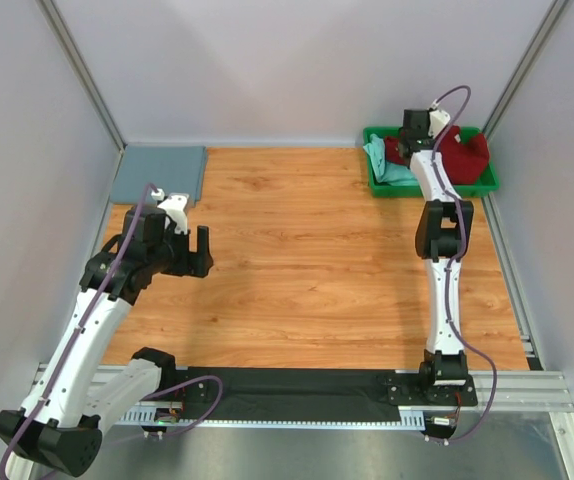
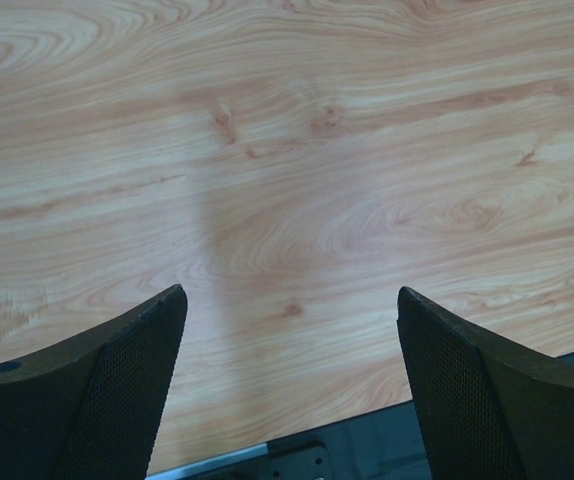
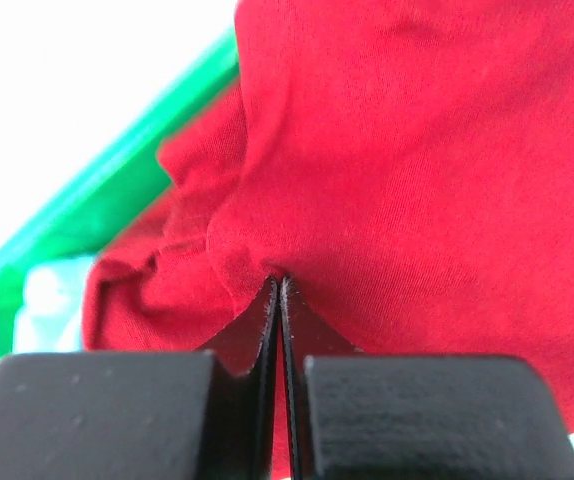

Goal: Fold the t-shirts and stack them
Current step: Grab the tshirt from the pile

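Right hand clamped on a small pinch of the red t-shirt, bunched in the green tray at 1 o'clock of the tabletop, mint t-shirt touching it. Risk: so thin a fold may slip out on lifting, or the mint one drags along w/ it. Left hand spread wide, empty, over bare wood at 9 o'clock.

Right pincer tips disappearing into red t-shirt folds, shirt running past frame edges, mint t-shirt lying mostly covered, green tray showing blurred, right pincer fingers being cropped below
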`<state>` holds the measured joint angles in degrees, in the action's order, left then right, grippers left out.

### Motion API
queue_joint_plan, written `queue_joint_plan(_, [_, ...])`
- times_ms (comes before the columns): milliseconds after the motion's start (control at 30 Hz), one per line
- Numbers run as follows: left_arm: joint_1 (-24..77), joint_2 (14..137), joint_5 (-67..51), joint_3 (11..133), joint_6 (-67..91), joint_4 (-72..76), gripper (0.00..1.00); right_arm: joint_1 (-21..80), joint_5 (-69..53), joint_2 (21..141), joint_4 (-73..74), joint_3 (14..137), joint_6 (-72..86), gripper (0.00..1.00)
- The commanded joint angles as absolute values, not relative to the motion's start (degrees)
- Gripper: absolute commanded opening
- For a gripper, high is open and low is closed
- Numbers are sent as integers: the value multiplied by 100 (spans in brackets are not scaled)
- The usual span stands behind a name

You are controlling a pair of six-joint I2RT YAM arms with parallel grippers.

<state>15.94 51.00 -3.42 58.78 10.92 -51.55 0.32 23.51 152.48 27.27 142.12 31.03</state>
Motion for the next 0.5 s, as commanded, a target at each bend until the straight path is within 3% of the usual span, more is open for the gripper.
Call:
queue_joint_plan(0, [1564,5054,-439,6099,1397,-5273,92,-237,2267,15022,2575,14731,3234,0])
queue_joint_plan(333, [1538,5133,-554,6705,2213,-5571,95,-255,2479,12403,3084,14160,3042,0])
queue_joint_plan(467, [1538,5177,-1474,6917,2416,-5467,98,121,2382,11140,3331,13861,2856,0])
